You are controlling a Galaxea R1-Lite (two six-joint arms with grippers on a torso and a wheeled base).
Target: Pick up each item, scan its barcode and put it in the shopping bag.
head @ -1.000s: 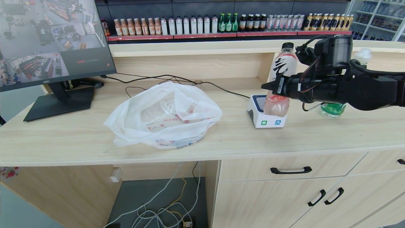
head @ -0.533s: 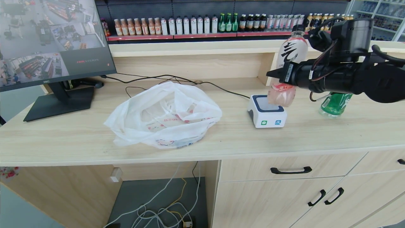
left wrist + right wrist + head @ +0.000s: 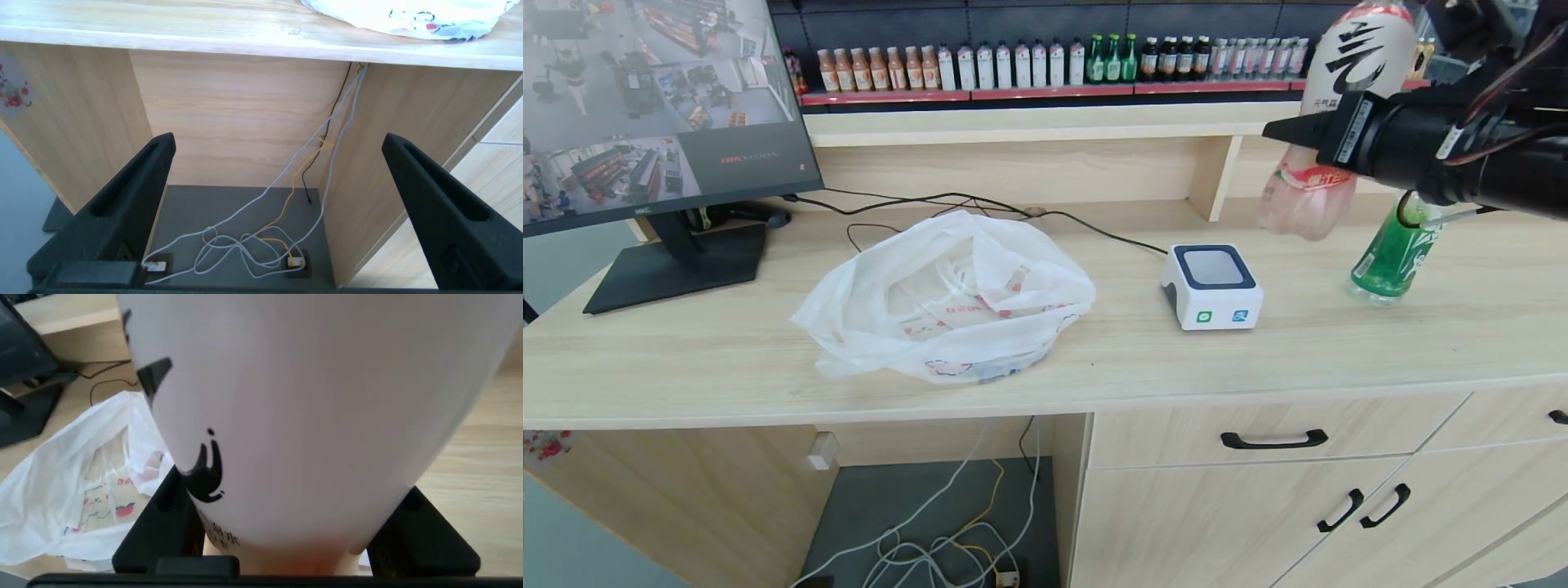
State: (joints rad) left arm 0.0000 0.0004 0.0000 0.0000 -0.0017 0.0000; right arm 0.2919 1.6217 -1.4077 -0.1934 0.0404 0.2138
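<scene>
Above the counter (image 3: 686,359), right of the scanner (image 3: 1213,286), the right gripper (image 3: 1305,135) clamps the pink bottle (image 3: 1307,200), not yet in the shopping bag (image 3: 947,294); the green bottle (image 3: 1392,257) waits, and the left gripper (image 3: 278,151) hangs open below.

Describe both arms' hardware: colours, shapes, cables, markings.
The right arm is a black cylinder with a white printed label and loose black and reddish cables. The right gripper has black fingers tapering to a point. The left gripper has two matte black wedge-shaped fingers, unmarked.
</scene>
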